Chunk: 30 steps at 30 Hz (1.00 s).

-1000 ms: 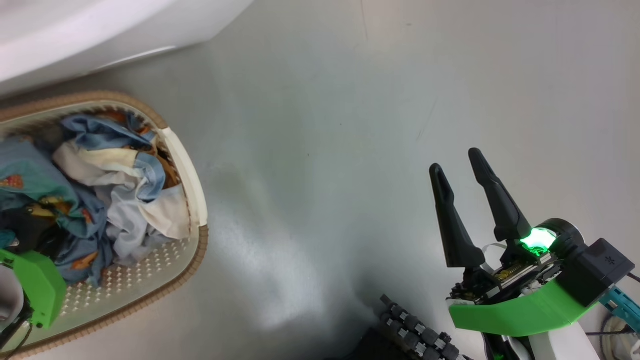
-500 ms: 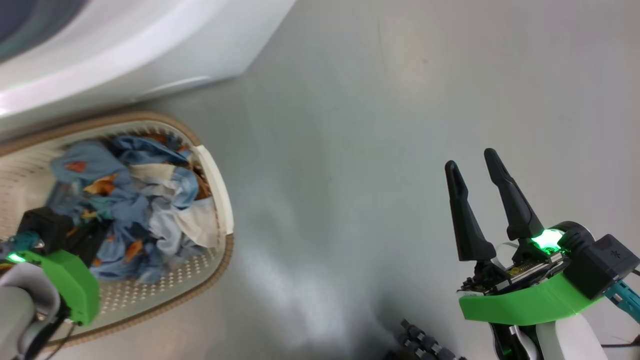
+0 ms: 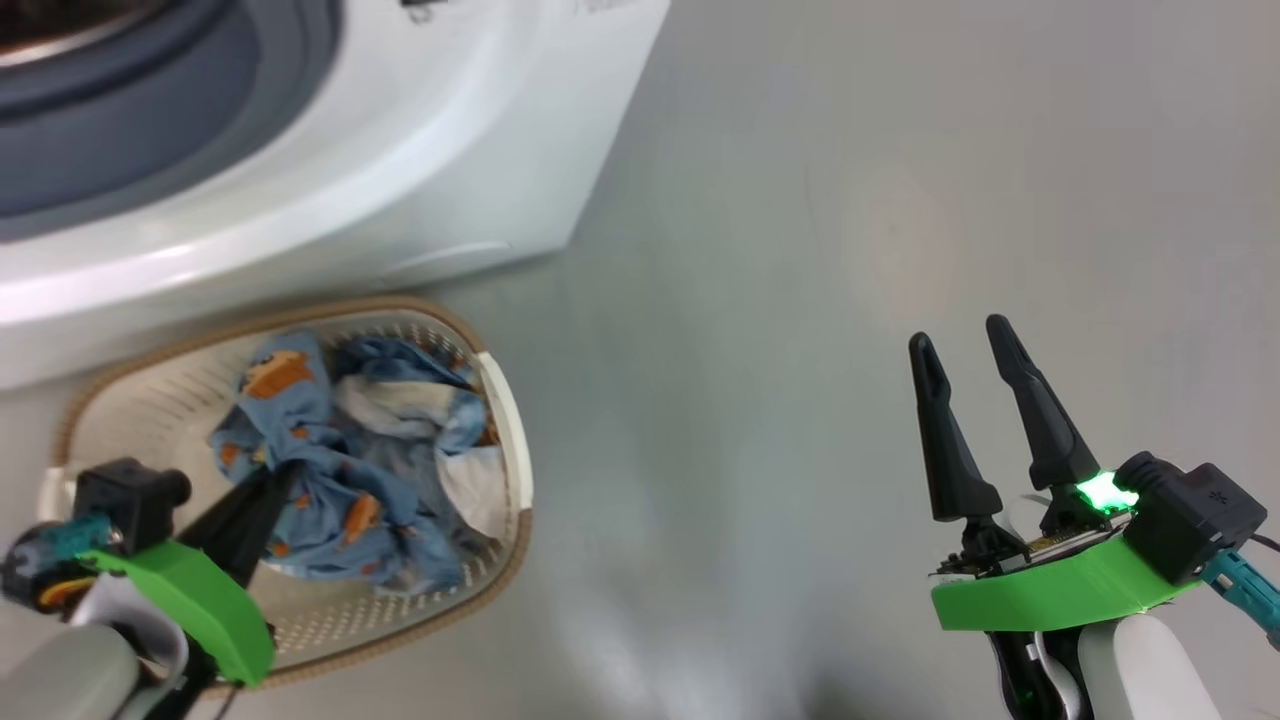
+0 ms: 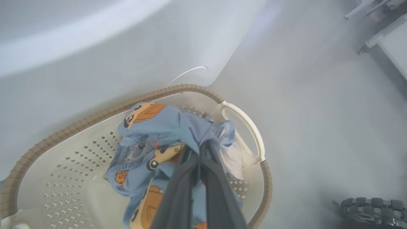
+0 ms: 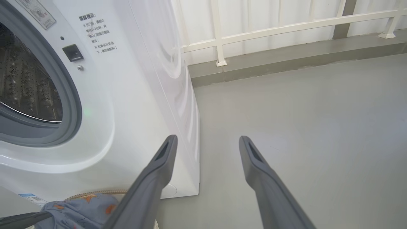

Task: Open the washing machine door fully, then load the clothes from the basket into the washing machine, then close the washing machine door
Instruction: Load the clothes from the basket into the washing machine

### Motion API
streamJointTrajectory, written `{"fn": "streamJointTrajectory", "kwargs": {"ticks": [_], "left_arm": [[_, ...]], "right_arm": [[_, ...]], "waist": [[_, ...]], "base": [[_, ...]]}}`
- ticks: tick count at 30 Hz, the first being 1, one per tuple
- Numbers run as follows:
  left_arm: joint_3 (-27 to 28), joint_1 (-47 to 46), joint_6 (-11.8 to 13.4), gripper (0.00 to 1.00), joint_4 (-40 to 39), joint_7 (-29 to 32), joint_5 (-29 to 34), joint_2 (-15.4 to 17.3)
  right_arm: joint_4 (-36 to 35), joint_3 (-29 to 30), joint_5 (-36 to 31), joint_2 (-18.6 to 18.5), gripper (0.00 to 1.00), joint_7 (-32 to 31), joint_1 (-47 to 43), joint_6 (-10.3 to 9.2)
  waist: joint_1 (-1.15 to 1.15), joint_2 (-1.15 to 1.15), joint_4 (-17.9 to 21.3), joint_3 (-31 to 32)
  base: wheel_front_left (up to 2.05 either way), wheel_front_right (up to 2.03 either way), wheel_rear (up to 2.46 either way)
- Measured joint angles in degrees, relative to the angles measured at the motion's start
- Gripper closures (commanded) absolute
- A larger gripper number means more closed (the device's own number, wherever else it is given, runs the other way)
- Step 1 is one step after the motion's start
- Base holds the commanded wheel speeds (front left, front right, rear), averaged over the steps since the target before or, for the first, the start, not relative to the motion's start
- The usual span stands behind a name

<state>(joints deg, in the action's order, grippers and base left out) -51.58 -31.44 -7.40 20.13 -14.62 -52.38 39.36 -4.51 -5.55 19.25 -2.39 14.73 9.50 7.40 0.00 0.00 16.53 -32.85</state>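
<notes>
1. My left gripper point(image 3: 285, 472) is clamped shut on a fold of the clothes point(image 3: 340, 470). In the left wrist view the two dark fingers point(image 4: 178, 190) meet with light blue, orange-printed fabric bunched around their tips.
2. What has changed: a second ago the cloth lay spread and loose across the basket point(image 3: 300, 305) with my left wrist low among it. Now the bundle is drawn together towards my fingertips and looks to be rising off the perforated floor. My head has also tipped up, so much of the shift in that view is the camera's, not the basket's.
3. The basket sits on the grey floor point(image 3: 800, 300), at the near left, just in front of the washing machine point(image 3: 400, 150).
4. The grey gasket point(image 3: 150, 150) has come into sight at far left, and the right wrist view shows the steel drum point(image 5: 25, 79) uncovered. I judge the door step done and the loading under way.
5. My right gripper point(image 3: 958, 337) hangs at the near right over bare floor, fingers spread wide and empty.
6. Next, I judge, I must carry the bundle up and away to the drum mouth. Trailing pieces may snag on the basket rim or slip free.
</notes>
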Motion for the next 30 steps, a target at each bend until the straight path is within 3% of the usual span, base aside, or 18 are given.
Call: {"fn": "streamJointTrajectory", "kwargs": {"ticks": [14, 30], "left_arm": [[13.26, 11.62, 0.0, 1.0, -10.55, -0.01, -2.15, -4.46], [29.81, 23.77, 0.0, 1.0, -18.51, -0.01, 1.02, -11.9]], "right_arm": [[5.58, 2.49, -1.56, -0.08, 0.0, 0.0, -0.04, 0.0], [10.85, 4.23, -2.63, -0.23, 0.0, 0.0, -1.72, 0.0]], "waist": [[0.0, 0.0, -4.51, 10.39], [0.0, 0.0, -9.04, 20.64]], "base": [[0.0, 0.0, 0.0], [0.0, 0.0, 0.0]]}}
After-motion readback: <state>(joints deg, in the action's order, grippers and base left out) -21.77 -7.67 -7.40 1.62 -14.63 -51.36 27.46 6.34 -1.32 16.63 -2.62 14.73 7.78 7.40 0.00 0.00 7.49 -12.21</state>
